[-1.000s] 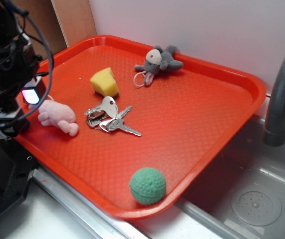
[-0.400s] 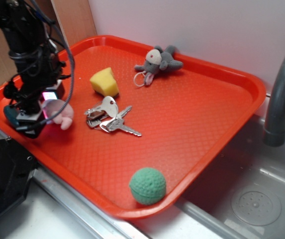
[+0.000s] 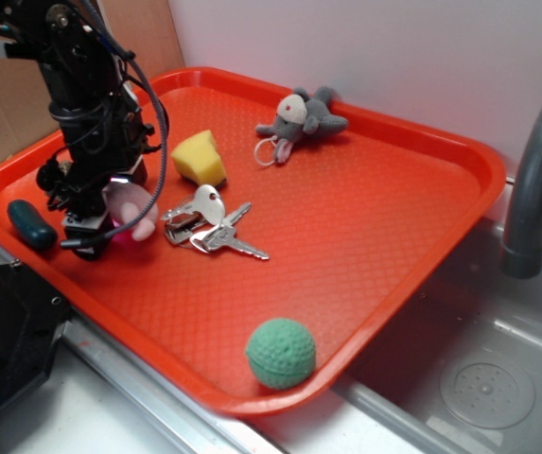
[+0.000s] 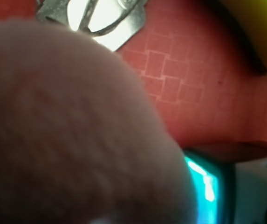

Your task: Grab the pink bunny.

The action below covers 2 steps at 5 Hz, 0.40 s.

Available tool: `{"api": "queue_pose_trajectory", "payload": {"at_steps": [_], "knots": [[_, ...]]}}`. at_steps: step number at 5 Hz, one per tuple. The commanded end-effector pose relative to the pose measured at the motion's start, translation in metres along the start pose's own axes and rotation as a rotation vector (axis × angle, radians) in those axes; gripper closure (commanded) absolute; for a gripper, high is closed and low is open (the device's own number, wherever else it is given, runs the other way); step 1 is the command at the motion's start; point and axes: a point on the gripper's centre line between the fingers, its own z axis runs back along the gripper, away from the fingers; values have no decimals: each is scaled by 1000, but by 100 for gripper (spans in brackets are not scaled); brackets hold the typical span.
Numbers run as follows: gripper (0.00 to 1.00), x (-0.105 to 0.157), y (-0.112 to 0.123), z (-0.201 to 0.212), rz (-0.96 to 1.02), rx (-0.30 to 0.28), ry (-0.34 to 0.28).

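Observation:
The pink bunny lies near the left edge of the red tray. Only its right side shows past the arm. My gripper is down over it, fingers pointing at the tray, with the bunny between them. In the wrist view the blurred pink bunny fills most of the frame. One teal finger stands just right of it, well off centre, and the other finger is hidden. The jaws stand apart around the plush.
A bunch of keys lies just right of the bunny. A yellow wedge sits behind it, and a grey plush mouse at the back. A green ball is at the front rim, a dark teal oblong at the left. Faucet and sink lie right.
The arm has swung from the tray's left edge rightward and down over the bunny, covering most of it. The dark teal oblong it hid now shows.

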Motion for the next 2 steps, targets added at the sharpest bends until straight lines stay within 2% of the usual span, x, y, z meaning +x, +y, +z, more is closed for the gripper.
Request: {"api": "queue_pose_trajectory", "payload": {"at_steps": [1,2], "knots": [[100,9,8,69,117,98,-41],[100,19,14,119,359,39,-67]]}}
